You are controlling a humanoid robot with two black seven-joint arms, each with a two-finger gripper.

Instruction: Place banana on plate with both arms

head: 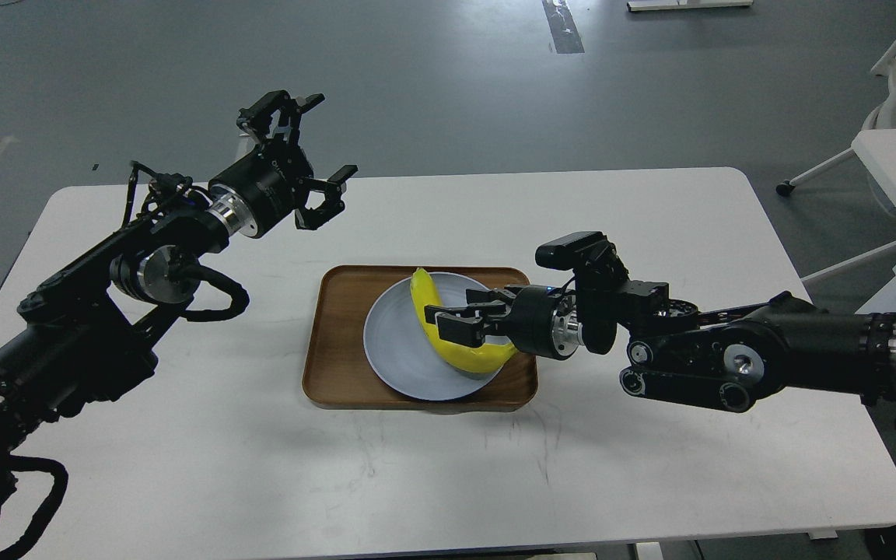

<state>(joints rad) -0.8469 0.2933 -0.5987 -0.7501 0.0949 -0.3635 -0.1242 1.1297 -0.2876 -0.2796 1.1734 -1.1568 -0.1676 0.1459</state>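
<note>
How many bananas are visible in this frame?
1. The banana lies on the plate in the tray, with the right gripper at it. None seems hidden.
</note>
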